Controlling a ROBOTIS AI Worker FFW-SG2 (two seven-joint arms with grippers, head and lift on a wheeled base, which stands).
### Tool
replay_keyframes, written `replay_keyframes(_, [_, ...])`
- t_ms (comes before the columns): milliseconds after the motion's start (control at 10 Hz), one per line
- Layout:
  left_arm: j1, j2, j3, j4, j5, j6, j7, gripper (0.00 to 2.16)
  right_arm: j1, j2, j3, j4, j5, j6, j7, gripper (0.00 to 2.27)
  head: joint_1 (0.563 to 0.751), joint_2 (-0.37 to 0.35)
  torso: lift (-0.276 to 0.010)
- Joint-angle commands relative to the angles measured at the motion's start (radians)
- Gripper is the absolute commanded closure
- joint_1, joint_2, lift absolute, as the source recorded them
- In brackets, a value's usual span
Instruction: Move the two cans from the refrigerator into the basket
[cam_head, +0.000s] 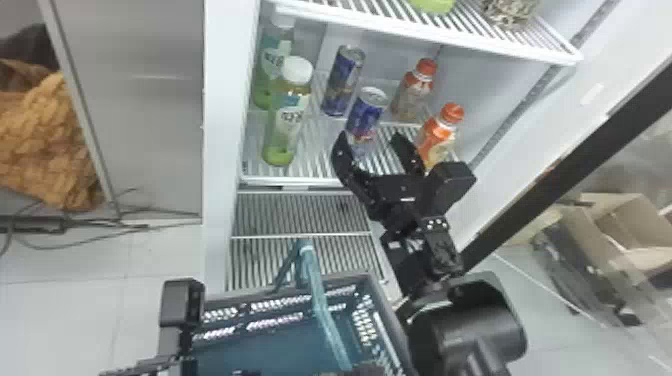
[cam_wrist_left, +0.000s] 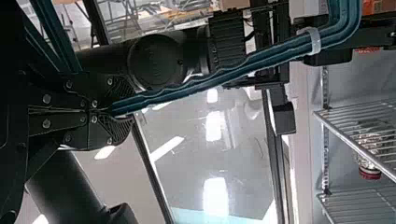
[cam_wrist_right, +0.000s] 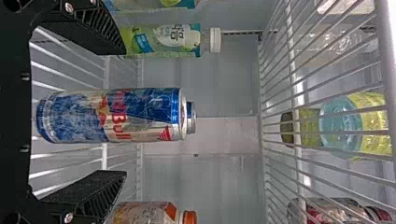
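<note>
As right jaws gape, a can (cam_wrist_right: 112, 115) stands between.

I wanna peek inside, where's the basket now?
The basket is low in the head view, before the refrigerator, just left of the right arm.

1. Pale tiled floor (cam_head: 60, 320), thin joint lines, showing on both sides of the refrigerator (cam_head: 220, 125).
2. Big grey panel (cam_head: 145, 100) just off the fridge's left edge, kinda shiny, with a fuzzy orange-brown heap (cam_head: 47, 145) farther left.
3. Dark cables (cam_head: 130, 226) straggling near the panel's foot, lol.
4. Open cardboard box (cam_head: 630, 225) well off the fridge's right edge.
5. Left wrist view's got bright glare (cam_wrist_left: 215, 200) on something grey and glossy.
</note>
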Motion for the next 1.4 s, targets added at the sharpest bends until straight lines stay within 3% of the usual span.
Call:
replay_keyframes(0, [0.0,0.0,0.0,0.0,0.003,-0.005,0.0,1.18,-0.025,0.0,0.005,0.031,0.002,-0.001,0.0,0.09,0.695,-0.35,-0.276])
replay_keyframes(600, [-0.005,0.002,0.0,0.0,0.007,-0.005,0.0,1.18,-0.133,-0.006,0.038,0.156,0.012,-0.05,0.008,0.14,0.695,-0.35,-0.276])
replay_keyframes(700, [-0.005,0.002,0.0,0.0,0.007,-0.002,0.0,1.18,-0.141,-0.008,0.04,0.161,0.016,-0.05,0.008,0.23,0.695,-0.35,-0.276])
replay_keyframes(900, [-0.005,0.002,0.0,0.0,0.007,0.0,0.0,1.18,-0.141,-0.008,0.038,0.163,0.014,-0.052,0.008,0.7,0.695,-0.35,-0.276])
replay_keyframes(1300, [-0.002,0.0,0.004,0.0,0.007,0.0,0.0,1.18,-0.124,-0.011,0.036,0.119,0.012,-0.055,0.008,0.71,0.695,-0.35,-0.276])
